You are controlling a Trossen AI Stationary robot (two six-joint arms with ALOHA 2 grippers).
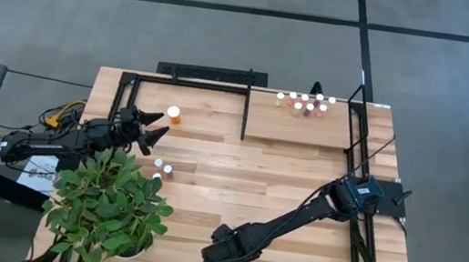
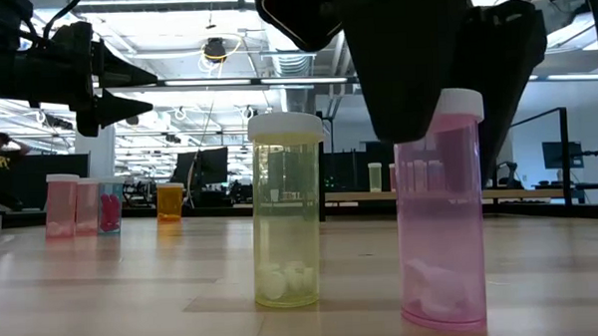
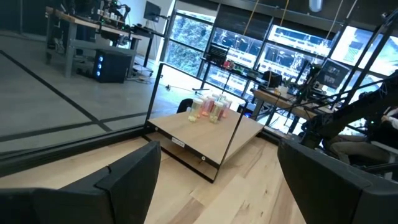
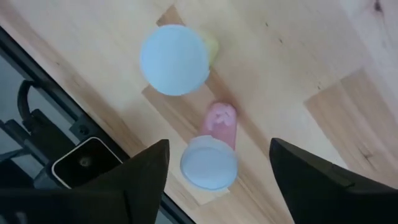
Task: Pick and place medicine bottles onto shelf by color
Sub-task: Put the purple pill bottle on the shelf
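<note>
Two medicine bottles stand upright at the near edge of the tabletop [image 1: 207, 192], close to the low camera. One is a pink bottle [image 2: 441, 213] with a white cap and white pills at its bottom. The other is a pale yellow-green bottle [image 2: 287, 210], also white-capped, just to the left of the pink one, apart from it. In the right wrist view the pink bottle [image 4: 211, 158] lies between the two dark fingers [image 4: 146, 171] of the right tool [image 4: 214, 180], and the yellow-green bottle [image 4: 175, 59] stands beyond it. The fingers are spread wide on both sides of the pink cap and do not touch it, so the right tool is open and holds nothing.

The shelf [image 1: 299, 126] is at the far right part of the tabletop. A group of small white-capped bottles [image 1: 305, 103] stands at its far edge, close together. One orange bottle [image 1: 173, 115] stands alone on the tabletop to the left of the shelf. Three more small bottles [image 1: 162, 169] stand near a green plant [image 1: 104, 205] at the near left.

The left tool [image 1: 152, 131] hovers above the tabletop, just left of the orange bottle, with its fingers wide open and empty. Its wrist view looks toward the shelf [image 3: 205, 134] and the bottles on it.
</note>
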